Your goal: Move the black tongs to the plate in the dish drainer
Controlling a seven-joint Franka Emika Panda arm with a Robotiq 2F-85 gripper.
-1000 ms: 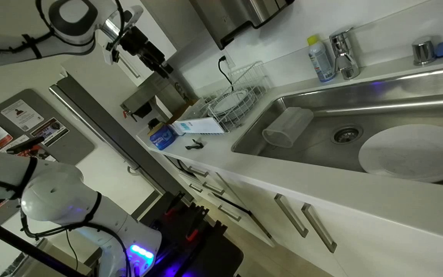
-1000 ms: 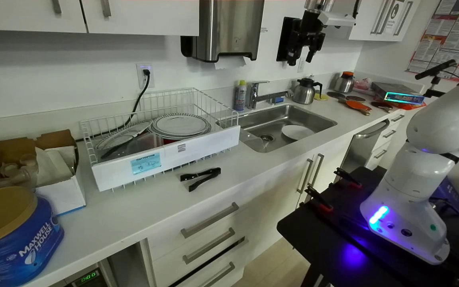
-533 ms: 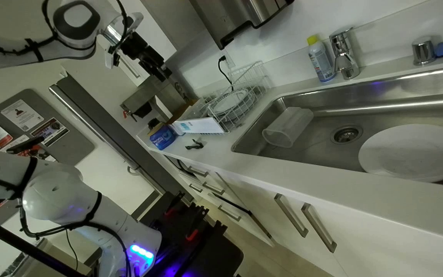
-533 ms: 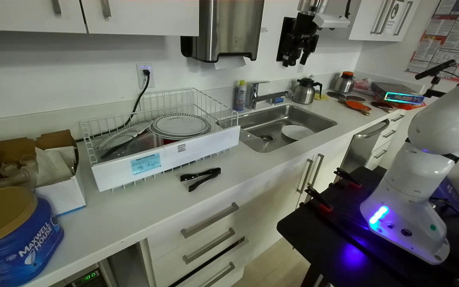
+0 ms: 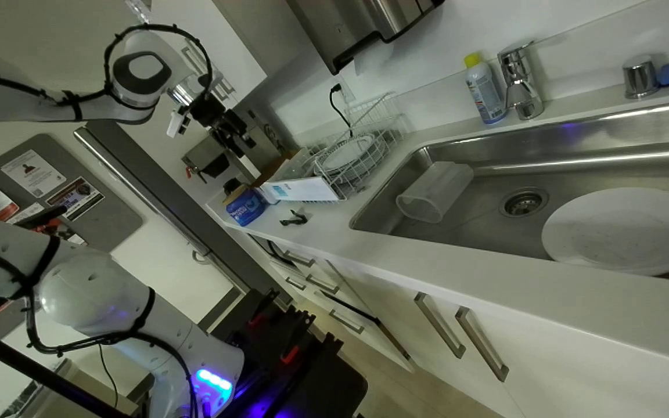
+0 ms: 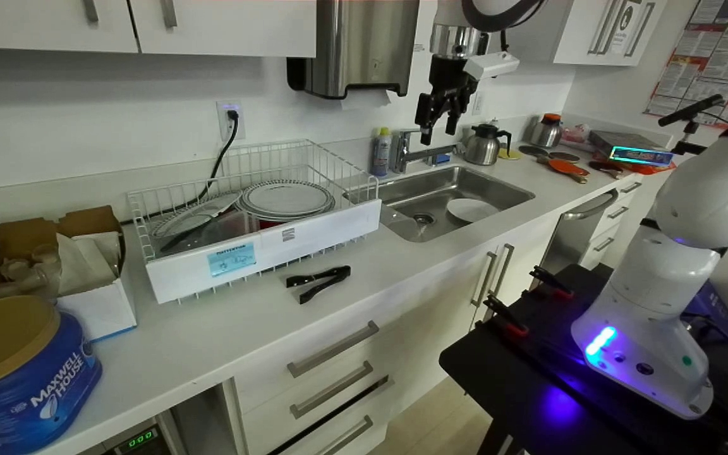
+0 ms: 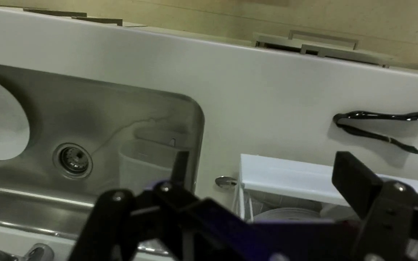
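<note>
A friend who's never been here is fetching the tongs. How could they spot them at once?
Facing the counter, find the sink, then the wire drainer to its left. The tongs lie on the counter between the drainer and the front edge. Unlike the dark item inside the drainer, they are two slim black arms joined at one end, in a V.

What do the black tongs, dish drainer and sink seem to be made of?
Black tongs: glossy, likely plastic, judging by the bright highlights; coated metal is possible.
Dish drainer: probably metal with a white coating, given its thin pale wires.
Sink: apparently stainless steel, with a satin grey sheen and streaked reflections.
</note>
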